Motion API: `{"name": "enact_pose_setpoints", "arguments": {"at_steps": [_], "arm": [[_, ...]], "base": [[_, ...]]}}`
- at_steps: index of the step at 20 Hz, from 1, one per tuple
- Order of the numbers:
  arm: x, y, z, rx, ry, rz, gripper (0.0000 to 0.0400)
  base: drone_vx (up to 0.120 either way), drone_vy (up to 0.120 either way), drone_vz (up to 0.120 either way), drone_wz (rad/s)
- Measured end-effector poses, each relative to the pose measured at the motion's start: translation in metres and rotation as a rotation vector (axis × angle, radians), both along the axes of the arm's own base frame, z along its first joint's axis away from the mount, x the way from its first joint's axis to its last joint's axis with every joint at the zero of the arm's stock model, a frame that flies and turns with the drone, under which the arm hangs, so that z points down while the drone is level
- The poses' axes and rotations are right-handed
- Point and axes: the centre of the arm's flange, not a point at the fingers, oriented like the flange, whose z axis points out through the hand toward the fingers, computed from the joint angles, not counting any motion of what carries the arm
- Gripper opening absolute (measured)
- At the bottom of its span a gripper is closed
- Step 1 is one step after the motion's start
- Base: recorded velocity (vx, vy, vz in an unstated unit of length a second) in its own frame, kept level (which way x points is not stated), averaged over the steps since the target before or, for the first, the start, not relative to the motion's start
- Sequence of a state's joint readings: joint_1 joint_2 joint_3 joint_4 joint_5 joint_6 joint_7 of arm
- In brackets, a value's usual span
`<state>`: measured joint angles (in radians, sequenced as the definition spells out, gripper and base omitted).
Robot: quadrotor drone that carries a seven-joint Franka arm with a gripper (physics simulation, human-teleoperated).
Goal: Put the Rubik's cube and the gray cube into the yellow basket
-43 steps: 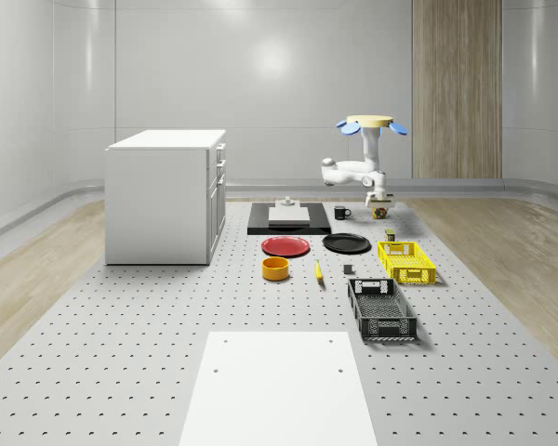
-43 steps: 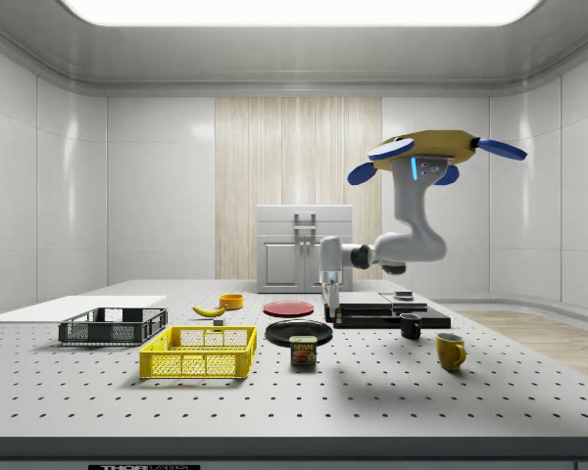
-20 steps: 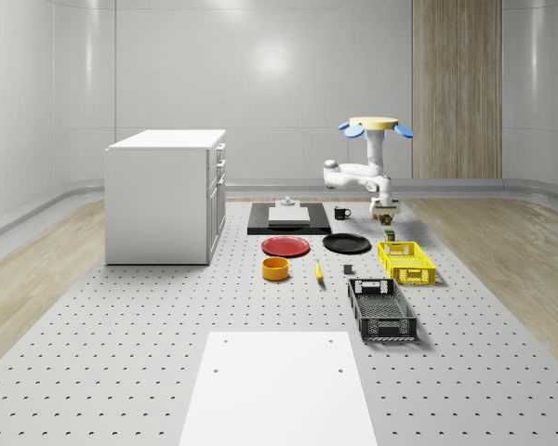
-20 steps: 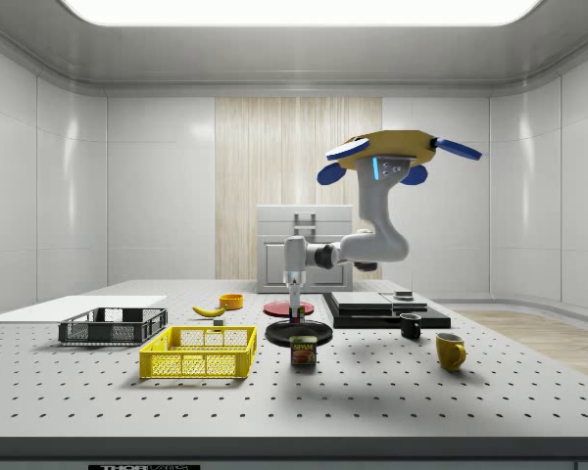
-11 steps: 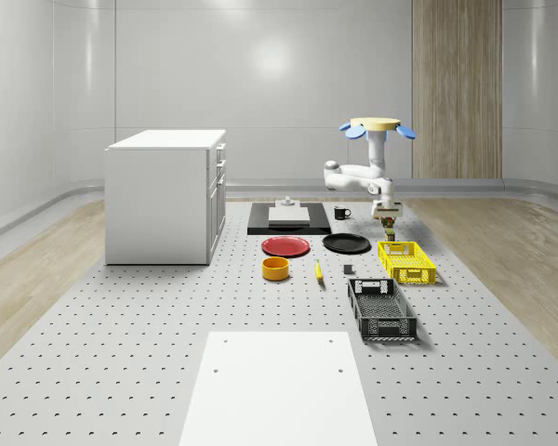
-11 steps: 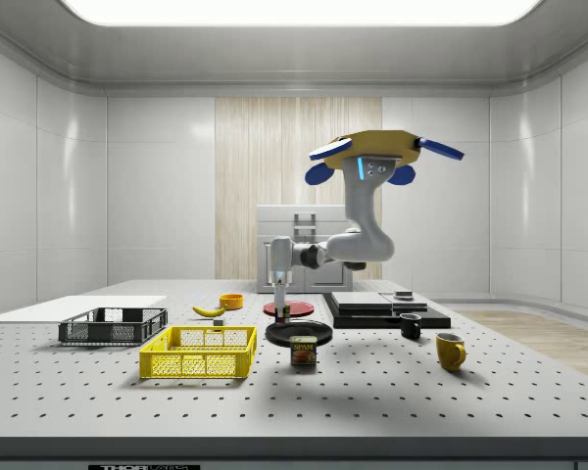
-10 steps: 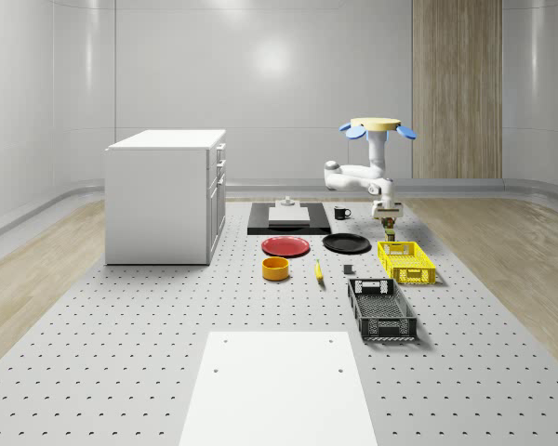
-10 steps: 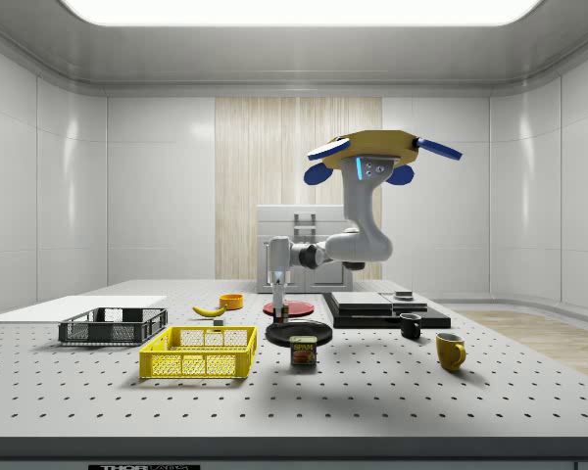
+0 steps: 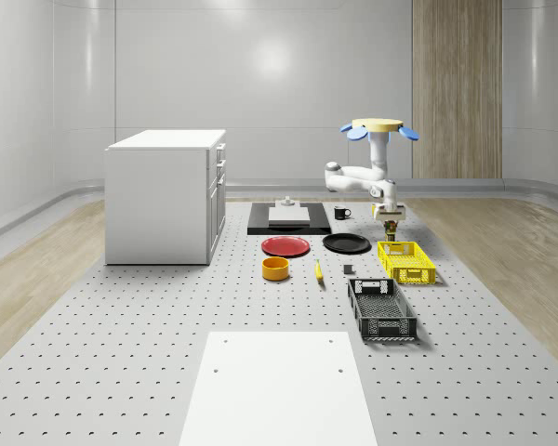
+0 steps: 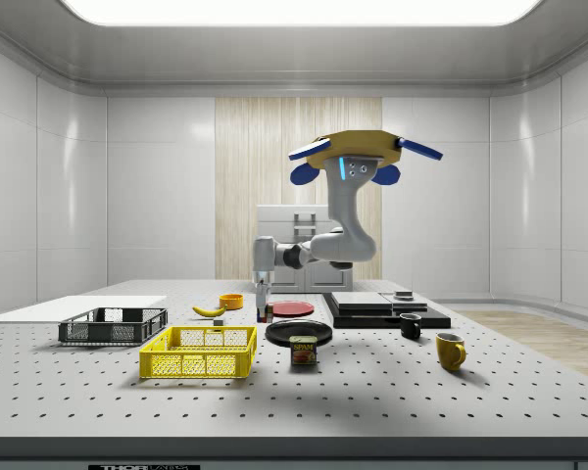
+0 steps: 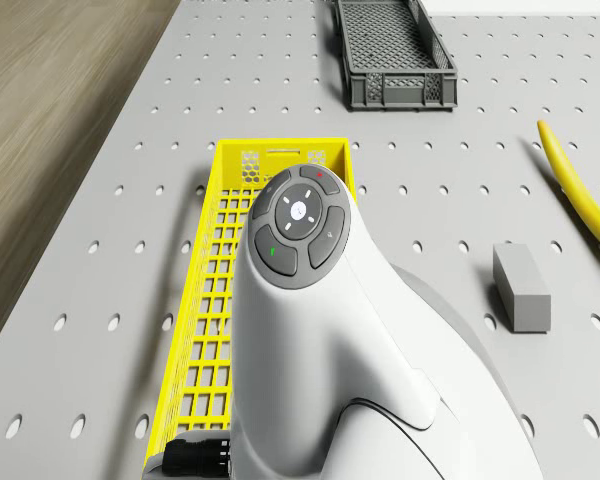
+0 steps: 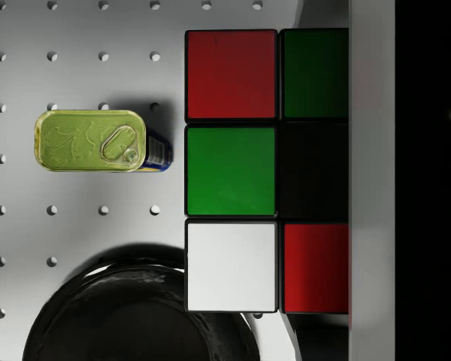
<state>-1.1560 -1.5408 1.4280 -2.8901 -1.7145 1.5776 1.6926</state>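
I hold the Rubik's cube (image 12: pixel 233 169) with my gripper (image 9: pixel 391 221) shut on it; red, green and white tiles face the wrist camera. The cube hangs above the table, over the spot between the yellow basket and the spam can (image 12: pixel 94 141) and black plate (image 12: pixel 135 316). In the side view my gripper (image 10: pixel 263 313) is just right of the yellow basket (image 10: pixel 200 352). The drone (image 9: pixel 384 125) hovers beyond the yellow basket's (image 9: pixel 406 262) far end. The gray cube (image 11: pixel 521 287) lies on the table beside the yellow basket (image 11: pixel 210 300).
A black basket (image 9: pixel 381 308) sits nearer the camera than the yellow one. A banana (image 9: pixel 318 270), orange bowl (image 9: pixel 275 268), red plate (image 9: pixel 286 246) and black plate (image 9: pixel 346 243) lie mid-table. A white cabinet (image 9: pixel 165 195) stands at the whole-scene view's left. A yellow mug (image 10: pixel 450 351) and a black mug (image 10: pixel 410 326) stand at the side view's right.
Drone and arm have shifted toward the side view's left, carrying the Rubik's cube from near the black slab to just beside the yellow basket.
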Motion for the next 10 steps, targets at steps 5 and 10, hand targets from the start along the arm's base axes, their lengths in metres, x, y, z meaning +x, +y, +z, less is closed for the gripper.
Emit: {"name": "enact_pose_setpoints", "arguments": {"at_steps": [5,10], "arm": [[0.0,0.0,0.0,0.0,0.0,0.0,0.0325],[0.0,0.0,0.0,0.0,0.0,0.0,0.0325]], "base": [[0.12,0.0,0.0,0.0],[0.12,0.0,0.0,0.0]]}}
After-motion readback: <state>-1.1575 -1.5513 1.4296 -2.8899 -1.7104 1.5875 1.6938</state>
